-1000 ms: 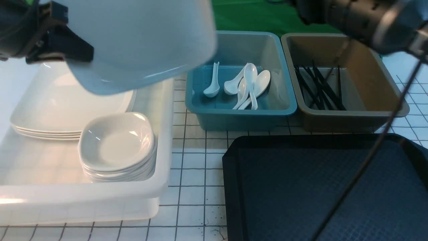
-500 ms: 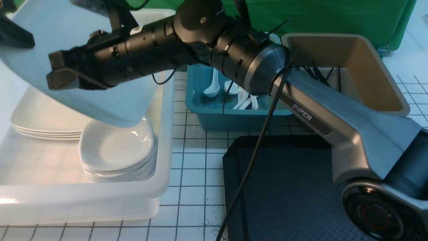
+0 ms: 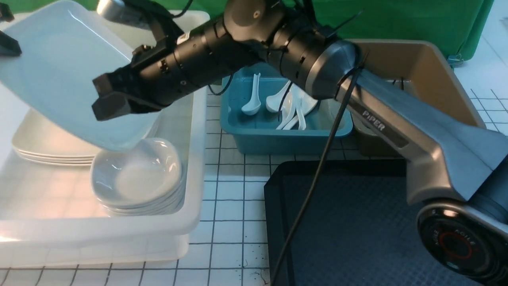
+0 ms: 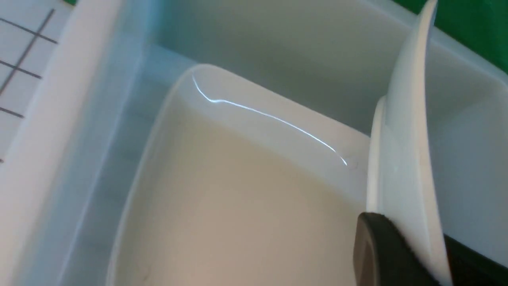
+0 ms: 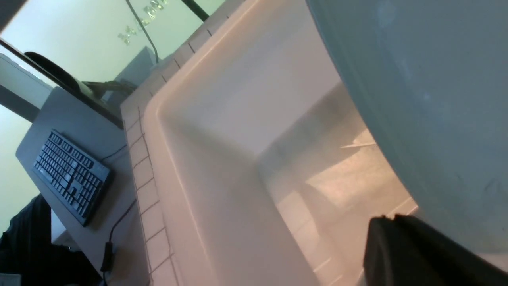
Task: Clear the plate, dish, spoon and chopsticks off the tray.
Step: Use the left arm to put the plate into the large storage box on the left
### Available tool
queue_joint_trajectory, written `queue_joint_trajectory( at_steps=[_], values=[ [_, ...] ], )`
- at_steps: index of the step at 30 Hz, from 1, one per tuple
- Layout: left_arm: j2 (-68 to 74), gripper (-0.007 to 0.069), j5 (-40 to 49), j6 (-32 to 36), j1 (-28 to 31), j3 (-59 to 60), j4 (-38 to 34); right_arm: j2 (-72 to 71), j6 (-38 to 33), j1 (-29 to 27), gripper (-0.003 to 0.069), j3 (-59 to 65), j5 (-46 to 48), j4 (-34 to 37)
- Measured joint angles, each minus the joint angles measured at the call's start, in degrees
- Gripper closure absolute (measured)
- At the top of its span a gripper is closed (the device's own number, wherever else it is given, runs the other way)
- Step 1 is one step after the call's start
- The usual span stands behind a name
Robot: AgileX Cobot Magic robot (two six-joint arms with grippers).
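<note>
The left arm carries the plate (image 3: 59,75) over the white bin (image 3: 190,222) at the table's left side. The left gripper (image 3: 6,43) pinches the plate's far-left edge; only a sliver of it shows at the front view's border, but the left wrist view has a black finger (image 4: 381,254) clamped against the rim. The right gripper (image 3: 111,101) is closed on nothing, in front of the plate's face, its finger (image 5: 416,254) beside the plate in the right wrist view. Change over the last second: the plate was high and close to the camera, filling the upper left; it has since swung away and come down, and the right arm has reached across the blue tub (image 3: 285,139). The plate now hangs tilted, low corner just above the dish stack (image 3: 137,178), apparently not touching it, with the plate stack (image 3: 51,153) directly beneath. The tray (image 3: 341,222) shows nothing on the part visible; the arm hides some of it. Spoons (image 3: 291,103) lie in the blue tub; the brown tub (image 3: 448,83) is mostly hidden. Judgement: this is the last item, in final descent. Next needs levelling and clearing the dish stack before release; the tilt risks clipping the dishes.
</note>
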Motion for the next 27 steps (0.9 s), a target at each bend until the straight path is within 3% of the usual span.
queue_joint_trajectory(
  at_steps=[10, 19, 27],
  values=[
    [1.2, 0.0608, -3.6, 0.0, 3.2, 0.0, -2.4, -6.9, 0.3, -1.2, 0.0654, 0.0, 5.3, -4.5],
    [7.5, 0.0608, -4.9, 0.0, 3.2, 0.0, -5.3, -16.7, 6.7, -1.6, 0.0654, 2.6, 12.0, -22.1],
    [10.7, 0.061, -5.1, 0.0, 3.2, 0.0, -5.8, -26.6, 7.9, -1.6, 0.0653, 10.6, 12.1, -25.6]
  ],
)
